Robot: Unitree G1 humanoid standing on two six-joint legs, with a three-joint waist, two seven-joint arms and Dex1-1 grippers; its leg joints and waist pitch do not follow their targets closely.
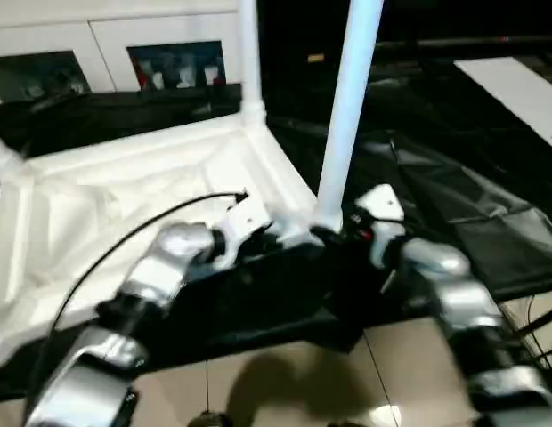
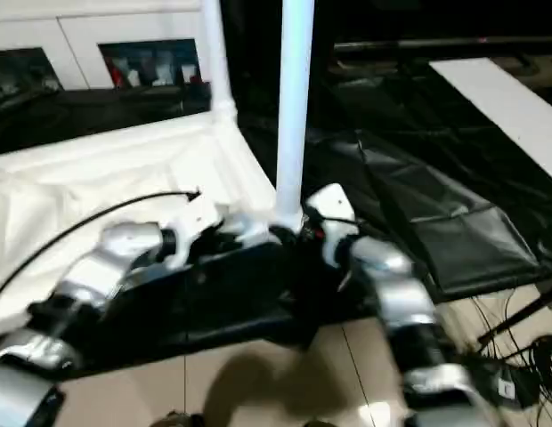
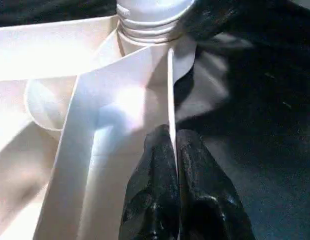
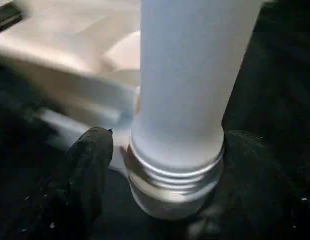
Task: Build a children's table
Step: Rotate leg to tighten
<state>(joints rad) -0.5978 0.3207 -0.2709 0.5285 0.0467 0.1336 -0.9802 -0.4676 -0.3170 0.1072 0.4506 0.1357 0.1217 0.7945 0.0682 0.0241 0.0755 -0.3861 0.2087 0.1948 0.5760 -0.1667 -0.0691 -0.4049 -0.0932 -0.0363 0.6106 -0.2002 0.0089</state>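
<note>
Support is a table above the floor: beige tiles (image 1: 285,374) along the bottom of the frame, black sheeting (image 1: 454,213) spread over centre and right. White tabletop (image 1: 125,205) lies upside down on the sheeting at left, ribbed side up, one leg (image 1: 347,116) upright at its near corner, another leg (image 1: 248,53) at the far corner. Loose cables (image 2: 525,347) on the tiles at lower right, flat white panel (image 1: 516,89) at upper right

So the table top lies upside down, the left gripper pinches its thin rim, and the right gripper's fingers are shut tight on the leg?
Yes. In the right wrist view the right gripper is closed on the leg, one finger either side. The left gripper does pinch the rim of the table top.
</note>
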